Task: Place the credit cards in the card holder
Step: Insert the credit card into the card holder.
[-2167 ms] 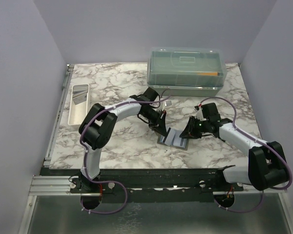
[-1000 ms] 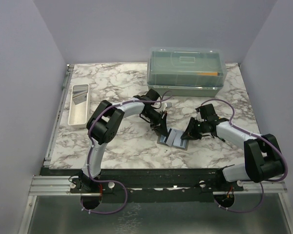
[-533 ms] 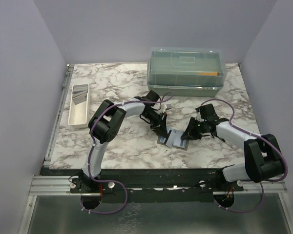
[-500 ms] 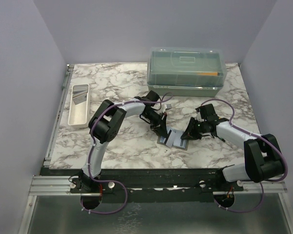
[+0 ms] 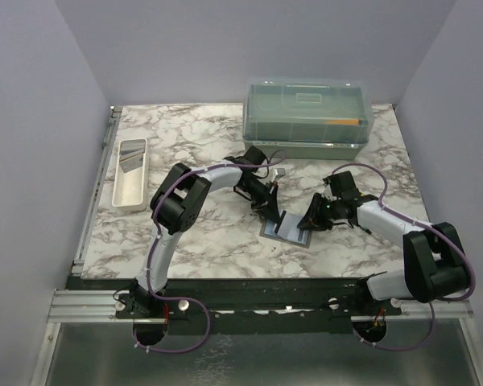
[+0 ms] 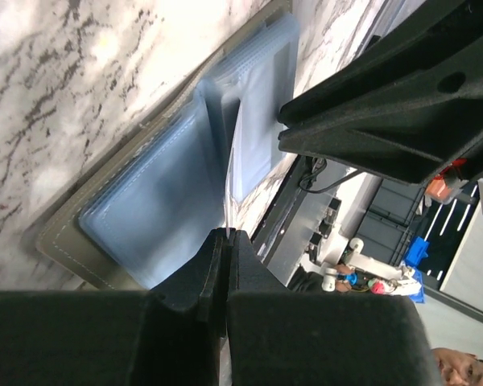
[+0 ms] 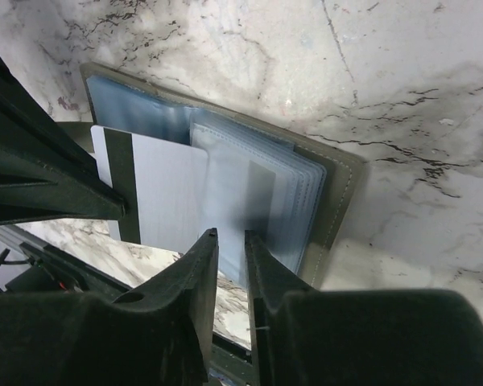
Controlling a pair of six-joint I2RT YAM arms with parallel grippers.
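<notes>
Left claw (image 6: pixel 228 236), pinching the card (image 7: pixel 163 186) by its edge, is advancing on the holder (image 7: pixel 342 189), its elbow swinging inward since the earlier views. The card is sitting partly inside a sleeve. Right claw (image 7: pixel 229 241), nearly closed, is over a sleeve, gripping nothing. Insertion is judged to be proceeding but incomplete.

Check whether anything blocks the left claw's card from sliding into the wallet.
Nothing visible does. The silver-grey plastic card, pinched in the left claw, is partly inside a clear sleeve of the grey-olive folding card holder.
</notes>
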